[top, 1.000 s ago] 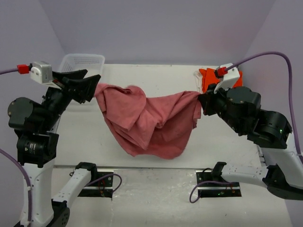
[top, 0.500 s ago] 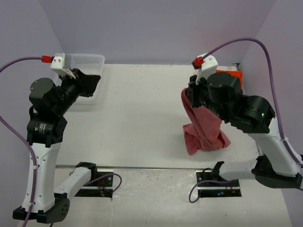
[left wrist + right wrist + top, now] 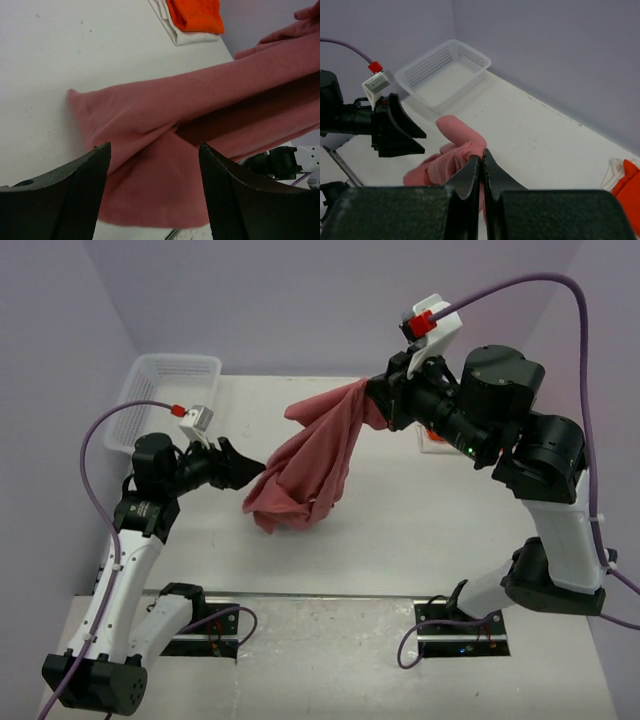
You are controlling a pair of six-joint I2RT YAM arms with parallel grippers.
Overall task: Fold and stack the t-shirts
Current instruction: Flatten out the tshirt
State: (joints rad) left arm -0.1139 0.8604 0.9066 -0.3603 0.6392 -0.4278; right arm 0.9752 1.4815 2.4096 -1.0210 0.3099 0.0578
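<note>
Your right claw [image 3: 375, 398] pinches the rose-red t-shirt [image 3: 312, 460]; its long bunch slants down toward your left claw [image 3: 250, 468], spread wide beside the lower end.

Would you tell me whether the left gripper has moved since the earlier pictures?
Yes. The left gripper has moved away from the basket, nearer and rightward, and stands open beside the rose-red t-shirt held by the right gripper.

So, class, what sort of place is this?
Likely a robot lab: lilac walls around a white table, left arm and right arm bolted at its near edge, the right holding a rose-red t-shirt.
</note>
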